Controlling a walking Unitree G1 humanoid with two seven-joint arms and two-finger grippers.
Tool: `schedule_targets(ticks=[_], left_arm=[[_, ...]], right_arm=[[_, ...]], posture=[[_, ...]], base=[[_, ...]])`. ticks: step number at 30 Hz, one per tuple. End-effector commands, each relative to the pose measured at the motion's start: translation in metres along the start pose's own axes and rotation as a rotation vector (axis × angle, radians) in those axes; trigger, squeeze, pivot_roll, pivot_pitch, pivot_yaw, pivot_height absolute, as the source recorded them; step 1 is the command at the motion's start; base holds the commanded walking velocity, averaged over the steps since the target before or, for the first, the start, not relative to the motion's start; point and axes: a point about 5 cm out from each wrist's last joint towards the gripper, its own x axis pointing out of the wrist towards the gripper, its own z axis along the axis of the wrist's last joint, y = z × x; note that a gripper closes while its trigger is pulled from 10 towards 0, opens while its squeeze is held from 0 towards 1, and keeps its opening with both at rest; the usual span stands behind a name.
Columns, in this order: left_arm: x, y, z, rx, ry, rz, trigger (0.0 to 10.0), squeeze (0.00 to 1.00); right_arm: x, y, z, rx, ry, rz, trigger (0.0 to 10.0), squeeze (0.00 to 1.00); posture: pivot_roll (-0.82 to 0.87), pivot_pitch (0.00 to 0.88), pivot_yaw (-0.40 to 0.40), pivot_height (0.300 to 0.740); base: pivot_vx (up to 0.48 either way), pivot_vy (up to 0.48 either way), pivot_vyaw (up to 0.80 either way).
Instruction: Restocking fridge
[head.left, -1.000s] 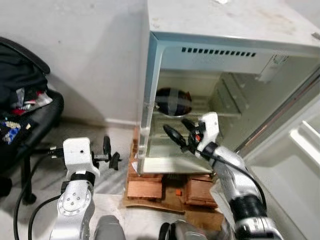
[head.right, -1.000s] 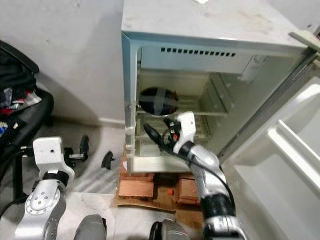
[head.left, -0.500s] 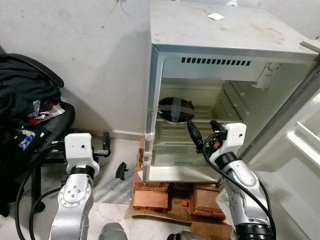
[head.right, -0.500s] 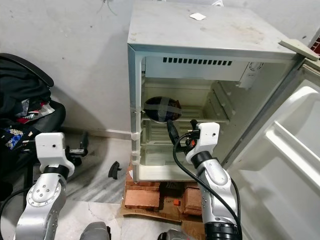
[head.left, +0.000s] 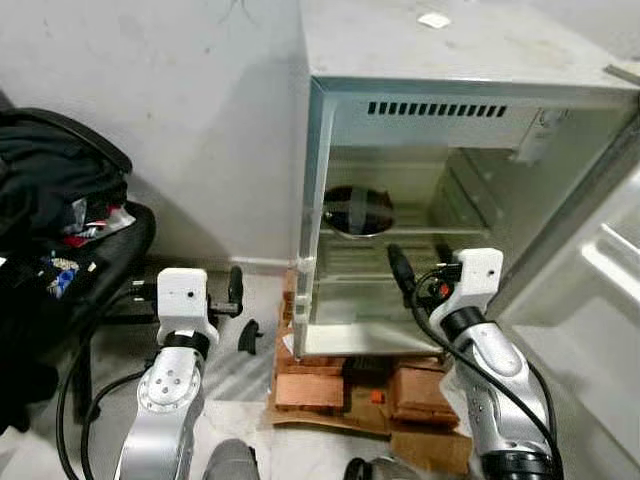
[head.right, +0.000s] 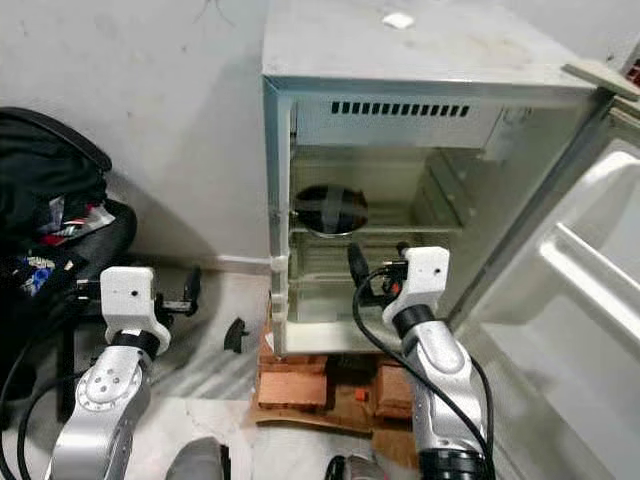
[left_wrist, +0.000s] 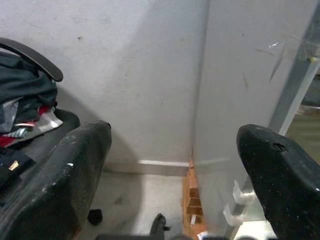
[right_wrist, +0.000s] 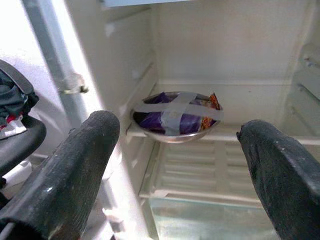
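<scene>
A small white fridge (head.left: 440, 60) stands on bricks (head.left: 310, 385) and a sheet of cardboard (head.left: 330, 415) against a pale plaster wall (head.left: 200, 100). Its door (head.right: 560, 300) hangs wide open on the robot's right, a moulded plastic shelf ridge running across the inside. The flat top is scuffed and dusty.

On the robot's left, a black office chair (head.left: 90, 250) is heaped with dark clothes (head.left: 50, 190).

The right arm is bent at the elbow and raised in front of the fridge opening. The right gripper (head.left: 420, 275) points inward at the level of the lower shelf, its two matte black fingers (right_wrist: 65, 180) spread wide apart and holding nothing.

The left arm is raised beside the fridge's outer side wall. The left gripper (head.left: 238, 310) is aimed at the wall's base, its rounded, scratched fingers (left_wrist: 65, 180) also parted and empty.

A shallow metal bowl (right_wrist: 175, 120) sits on the upper shelf near the left inner wall. Its dark purple contents are crossed by two strips of pale tape.
</scene>
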Motion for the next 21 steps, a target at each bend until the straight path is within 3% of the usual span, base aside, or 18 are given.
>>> schedule_targets(ticks=[1, 7, 8, 21], left_arm=[[0.001, -0.002, 0.000, 0.010, -0.003, -0.017, 10.0, 0.00], [0.000, -0.004, -0.008, 0.009, 0.015, -0.025, 10.0, 0.00], [0.001, -0.004, -0.008, 0.008, 0.016, -0.027, 10.0, 0.00], [0.004, -0.012, -0.010, 0.003, 0.013, -0.054, 10.0, 0.00]], right_arm=[[-0.002, -0.005, 0.004, -0.016, -0.018, -0.030, 10.0, 0.73], [-0.007, -0.008, 0.000, -0.016, -0.009, -0.072, 10.0, 0.73], [-0.008, -0.007, -0.001, -0.015, -0.009, -0.069, 10.0, 1.00], [0.000, -0.008, 0.007, -0.028, -0.043, -0.080, 10.0, 1.00]], posture=[[0.13, 0.000, -0.048, 0.740], [0.12, 0.000, -0.054, 0.740], [0.12, 0.000, -0.053, 0.740], [0.11, 0.000, -0.047, 0.740]], base=[[-0.262, 0.000, 0.00], [-0.264, 0.000, 0.00], [-0.262, 0.000, 0.00], [-0.262, 0.000, 0.00]])
